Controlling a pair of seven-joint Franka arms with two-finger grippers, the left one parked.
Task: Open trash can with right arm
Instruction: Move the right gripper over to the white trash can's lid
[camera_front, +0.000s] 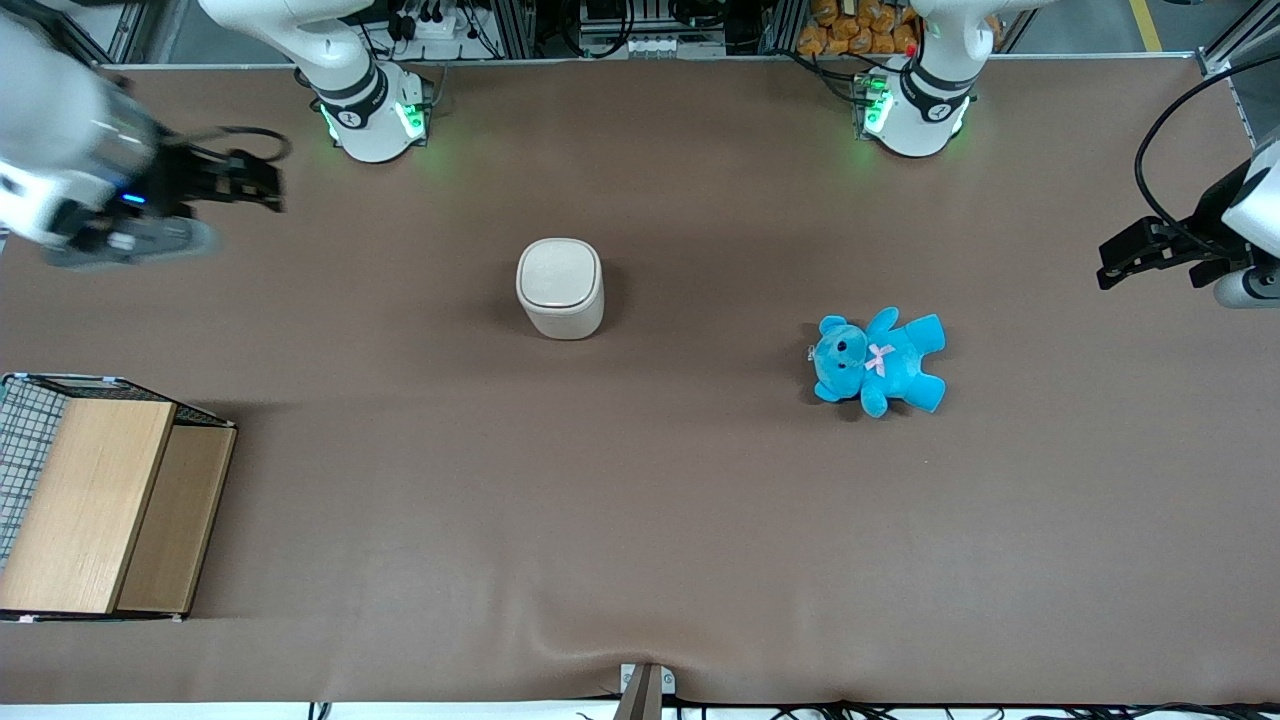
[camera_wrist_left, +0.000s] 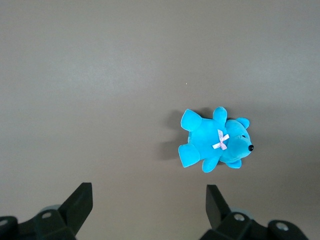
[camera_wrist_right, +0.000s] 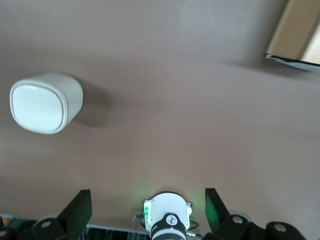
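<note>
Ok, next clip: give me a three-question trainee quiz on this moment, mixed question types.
1. True or false: the trash can has its lid shut.
2. Where is the claw? A) gripping the lid B) in the air toward the working arm's end of the table, apart from the can C) on the teddy
3. In the right wrist view, are the claw's fingers spread or closed?

Key: 1 true. 2 B. 3 spread, with nothing between them.
</note>
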